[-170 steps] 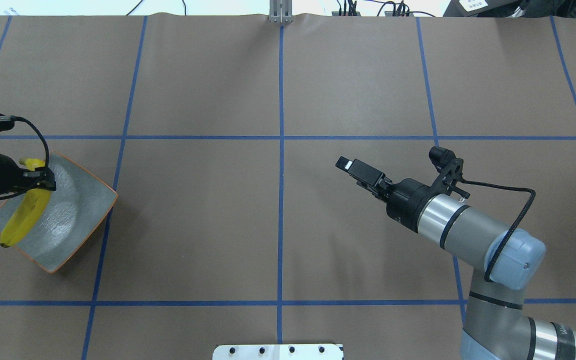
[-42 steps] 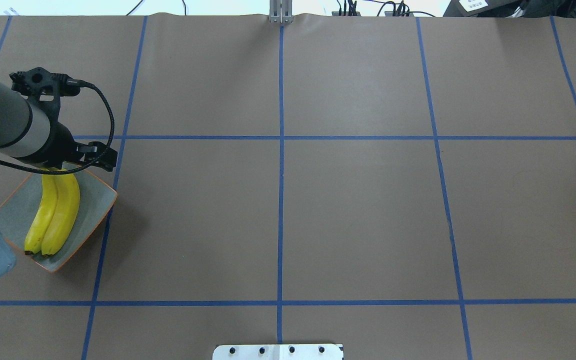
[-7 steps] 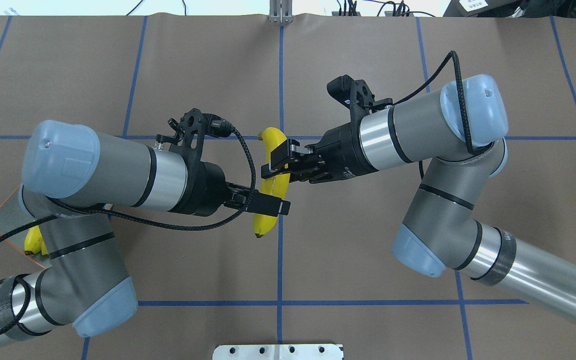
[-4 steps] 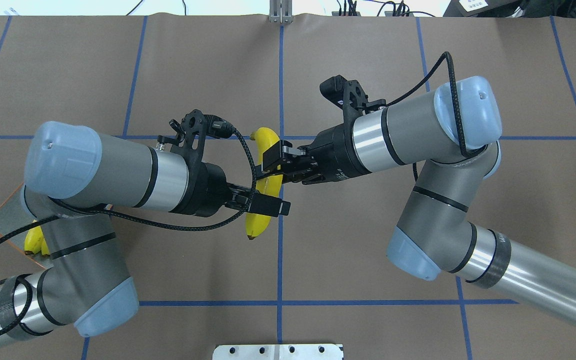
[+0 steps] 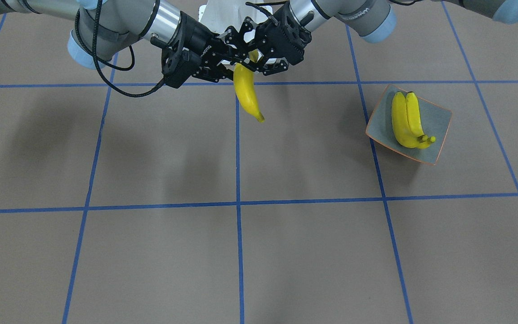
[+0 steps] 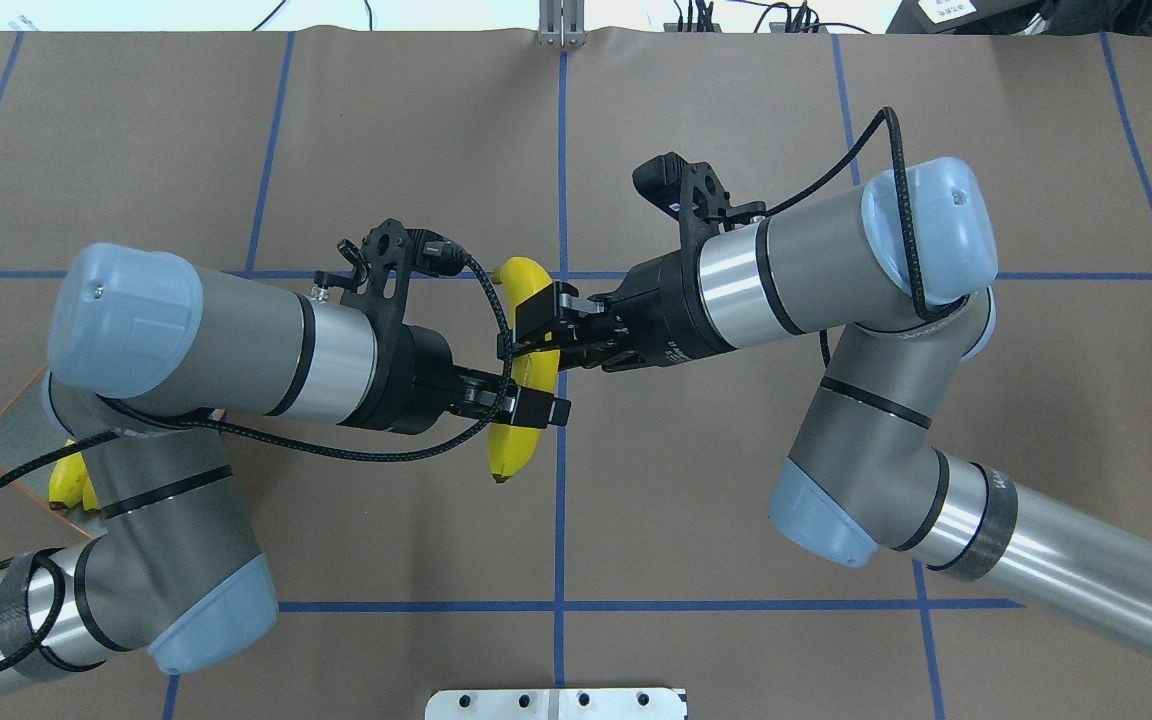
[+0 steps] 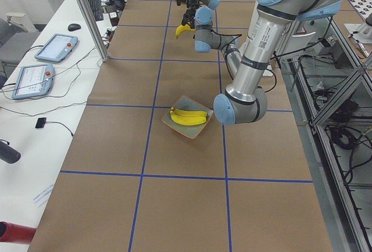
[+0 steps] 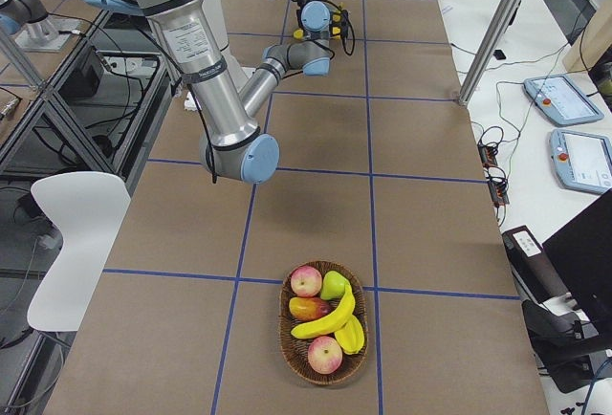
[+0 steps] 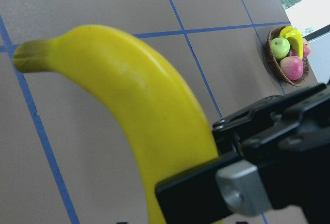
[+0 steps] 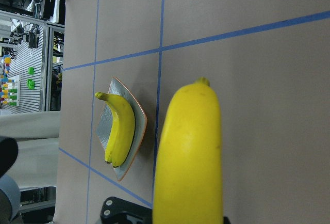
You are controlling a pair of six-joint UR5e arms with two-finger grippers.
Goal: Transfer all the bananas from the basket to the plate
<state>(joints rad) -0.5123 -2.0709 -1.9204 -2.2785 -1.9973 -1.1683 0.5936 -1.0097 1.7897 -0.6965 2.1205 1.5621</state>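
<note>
Right gripper (image 6: pixel 531 328) is clamped on the upper part of the banana (image 5: pixel 246 92), holding it up in the air over the middle of the table (image 6: pixel 386 150), free end hanging down. Left gripper (image 6: pixel 528 410) comes in from the other side, one finger lying across the banana just below the right's grip. Whether it has bitten down, I cannot tell. The two grippers are nose to nose, very close. Out on the robot's left sits the plate (image 5: pixel 439 118), with two bananas (image 5: pixel 406 121) lying side by side in it, touching. Far off at the table's right end, the basket (image 8: pixel 285 343) holds a fourth banana (image 8: pixel 325 319) among apples and other fruit.
</note>
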